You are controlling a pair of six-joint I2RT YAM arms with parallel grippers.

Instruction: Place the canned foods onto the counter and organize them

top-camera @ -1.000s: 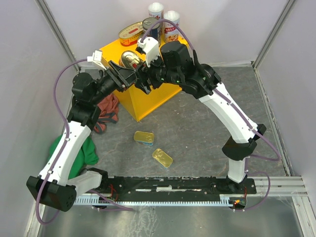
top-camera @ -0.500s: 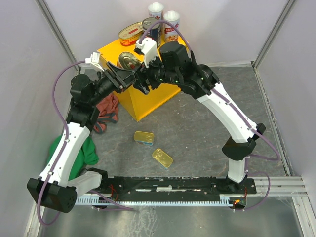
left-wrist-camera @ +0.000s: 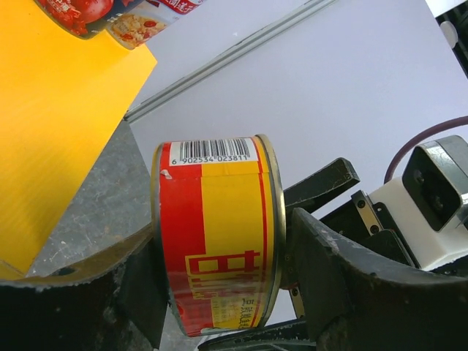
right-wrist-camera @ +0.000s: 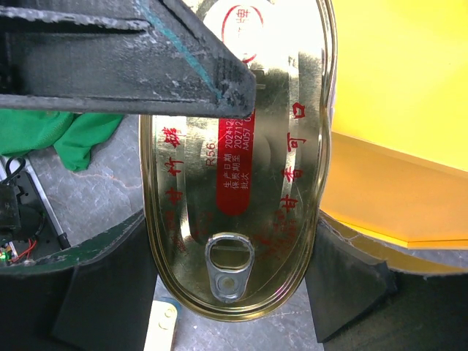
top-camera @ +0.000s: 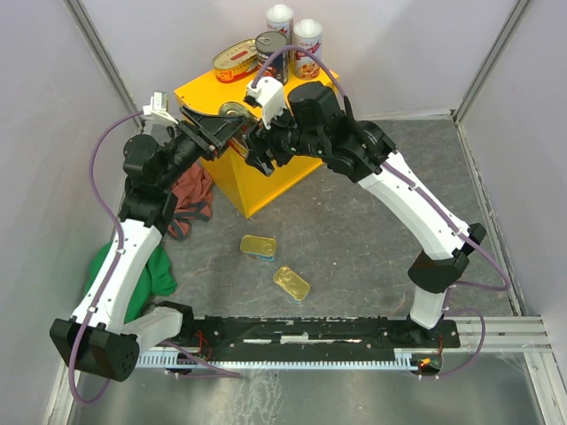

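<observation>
An oval gold tin (top-camera: pixel 233 110) with a red and yellow side (left-wrist-camera: pixel 219 219) hangs at the front left corner of the yellow counter (top-camera: pixel 266 181). My right gripper (top-camera: pixel 244 126) is shut on it, with its pads pressed on both long sides of the pull-tab lid (right-wrist-camera: pixel 234 168). My left gripper (top-camera: pixel 221 126) is open around the same tin, and a thin gap shows between its right finger (left-wrist-camera: pixel 329 263) and the tin's rim. At the counter's back stand another oval tin (top-camera: pixel 235 62), a dark can (top-camera: pixel 270 46) and two tall white-topped cans (top-camera: pixel 280 18) (top-camera: pixel 307 35).
Two rectangular gold tins (top-camera: pixel 258 246) (top-camera: pixel 291 282) lie on the grey floor in front of the counter. A red cloth (top-camera: pixel 190 199) and a green cloth (top-camera: pixel 155 274) lie on the left by my left arm. Pale walls close in the sides and back.
My left gripper's jaws have stayed about as wide around the oval tin and the left arm has shifted only slightly. The right gripper has kept its hold, shifting slightly toward the counter.
</observation>
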